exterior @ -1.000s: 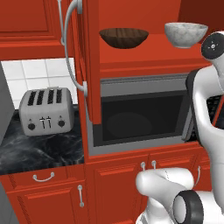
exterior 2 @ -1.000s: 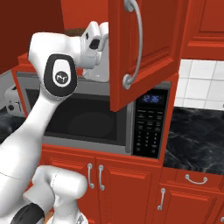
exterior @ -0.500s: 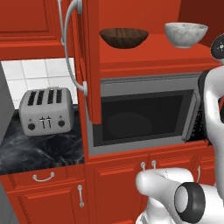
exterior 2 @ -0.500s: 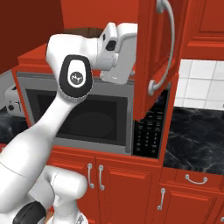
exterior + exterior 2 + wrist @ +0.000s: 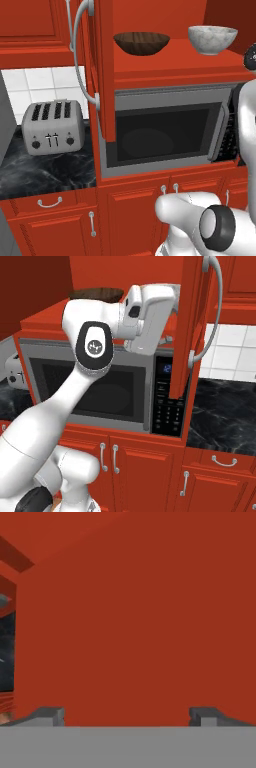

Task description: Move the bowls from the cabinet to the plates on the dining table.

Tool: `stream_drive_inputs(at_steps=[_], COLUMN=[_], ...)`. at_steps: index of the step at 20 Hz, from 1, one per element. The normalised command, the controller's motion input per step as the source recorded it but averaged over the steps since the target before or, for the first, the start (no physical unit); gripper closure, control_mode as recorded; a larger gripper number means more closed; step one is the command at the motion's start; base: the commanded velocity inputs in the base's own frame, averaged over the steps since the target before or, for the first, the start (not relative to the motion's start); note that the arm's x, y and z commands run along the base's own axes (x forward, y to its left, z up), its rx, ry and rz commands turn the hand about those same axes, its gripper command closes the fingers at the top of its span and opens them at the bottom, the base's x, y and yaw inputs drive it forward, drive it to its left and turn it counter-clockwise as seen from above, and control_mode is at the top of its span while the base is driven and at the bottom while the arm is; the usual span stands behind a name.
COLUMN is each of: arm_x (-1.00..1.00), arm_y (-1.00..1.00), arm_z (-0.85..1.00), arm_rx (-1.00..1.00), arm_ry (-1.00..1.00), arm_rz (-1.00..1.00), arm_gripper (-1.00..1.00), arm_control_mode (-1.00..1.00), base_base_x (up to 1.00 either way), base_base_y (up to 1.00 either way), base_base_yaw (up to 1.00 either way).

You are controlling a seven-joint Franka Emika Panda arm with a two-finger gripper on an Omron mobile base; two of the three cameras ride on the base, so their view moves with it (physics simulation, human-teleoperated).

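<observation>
1. Wide shallow dark brown wood-grain bowl: on the red cabinet shelf above the microwave, left of its companion and apart from it; its rim also shows in the right base view
2. Smaller, deeper white grey-marbled bowl: same shelf, to the right, nearer the arm
3. Red panelled cabinet door with long curved silver bar handle: swung open, edge-on
4. Two-finger gripper: fingertips set wide apart, nothing between them, facing a flat red panel at close range
5. Step judged in hand: reaching toward the first bowl, neither one taken. The next move likely calls for lining the open jaws up with a bowl rim
6. Views compared: the left base view gives both bowls and a silver four-slot toaster; the right base view gives the white hand raised beside the second open door, over the steel microwave
</observation>
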Motion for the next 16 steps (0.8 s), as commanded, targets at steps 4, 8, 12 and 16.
stream_drive_inputs(at_steps=[4, 8, 12, 16], arm_x=[-0.29, -0.6, -0.55, -0.59], arm_y=[0.3, 0.48, 0.62, 0.86], arm_z=[0.04, 0.13, 0.08, 0.0], arm_rx=[0.0, 0.0, 0.0, 0.0], arm_ry=[-0.02, -0.08, -0.11, -0.11], arm_rz=[0.01, 0.03, 0.04, 0.05], arm_gripper=[-1.0, -1.0, -1.0, -1.0], arm_control_mode=[-1.0, -1.0, -1.0, -1.0], base_base_x=[0.0, 0.0, 0.0, 0.0], base_base_y=[0.0, 0.0, 0.0, 0.0], base_base_yaw=[0.0, 0.0, 0.0, 0.0])
